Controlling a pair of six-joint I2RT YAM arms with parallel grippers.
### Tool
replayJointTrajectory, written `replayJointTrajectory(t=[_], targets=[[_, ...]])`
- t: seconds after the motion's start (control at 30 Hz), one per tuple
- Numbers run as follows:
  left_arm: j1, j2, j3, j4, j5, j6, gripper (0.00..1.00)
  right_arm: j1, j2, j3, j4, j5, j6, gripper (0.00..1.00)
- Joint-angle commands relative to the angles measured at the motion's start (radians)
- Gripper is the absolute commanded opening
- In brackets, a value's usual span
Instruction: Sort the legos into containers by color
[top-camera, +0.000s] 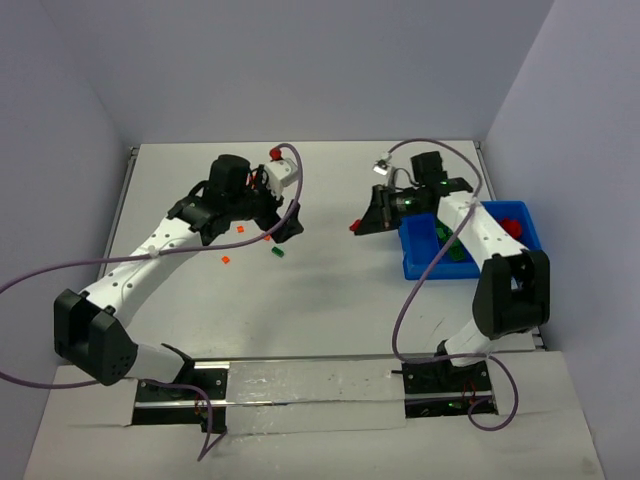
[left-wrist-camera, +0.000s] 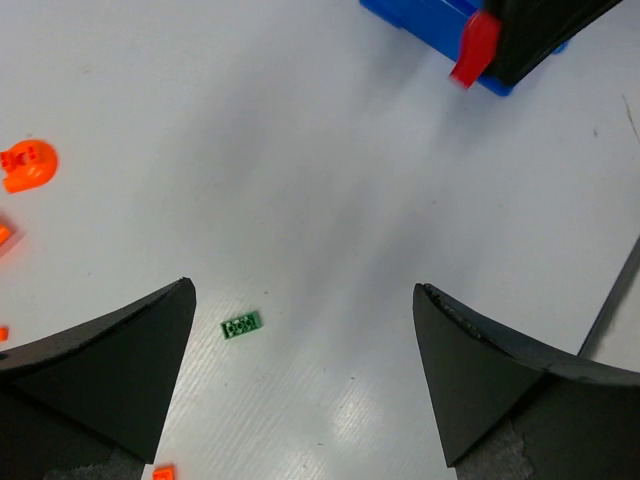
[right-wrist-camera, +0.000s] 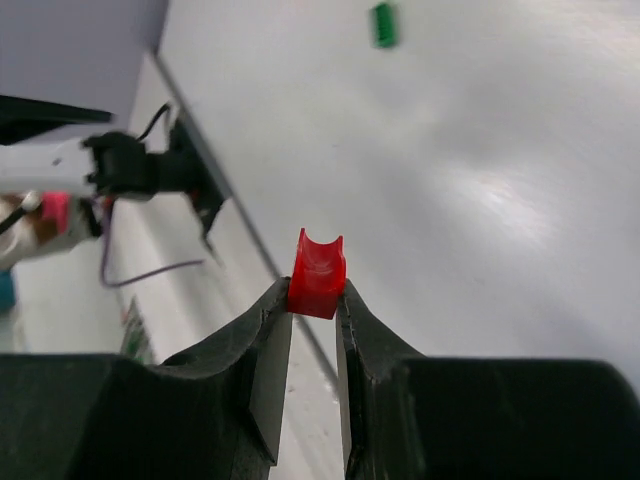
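Beside the bright-blue plastic bin (top-camera: 412, 262), my right gripper (right-wrist-camera: 315, 300) pinches a small red plastic brick (right-wrist-camera: 318, 273) barely by its fingertips, risking a slip.

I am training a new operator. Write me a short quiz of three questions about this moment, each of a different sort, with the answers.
1. True or false: the right gripper is shut on a red brick.
2. What colour is the brick that shows under the open left gripper? A) yellow B) green C) red
3. Fill in the gap: the bin stands on the ___ arm's side.

Key
1. True.
2. B, the green brick.
3. Right.
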Motion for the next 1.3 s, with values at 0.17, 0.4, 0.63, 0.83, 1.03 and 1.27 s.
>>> replayJointTrajectory(t=[0.17, 0.4, 0.63, 0.83, 1.03, 1.27], targets=[[0.013, -0.019, -0.037, 0.077, -0.175, -0.162, 0.99, -0.457, -0.142, 0.102, -0.274, 0.481, -0.324, 0.0], [0.024, 0.073, 0.041, -0.011, -0.238, -0.138, 0.99, -0.682, -0.074, 0.166, -0.289, 0.77, -0.492, 0.0], [0.04, 0.082, 0.044, -0.016, -0.219, -0.127, 0.99, -0.741, 0.02, 0.17, -0.206, 0.896, -0.536, 0.0], [0.061, 0.084, 0.039, -0.028, -0.217, -0.119, 0.99, -0.755, 0.105, 0.176, -0.151, 0.945, -0.544, 0.0], [0.068, 0.097, 0.053, -0.037, -0.219, -0.116, 0.99, -0.758, 0.159, 0.189, -0.128, 0.978, -0.549, 0.05], [0.114, 0.099, 0.047, -0.023, -0.229, -0.132, 0.99, -0.757, 0.189, 0.209, -0.144, 0.981, -0.539, 0.65]])
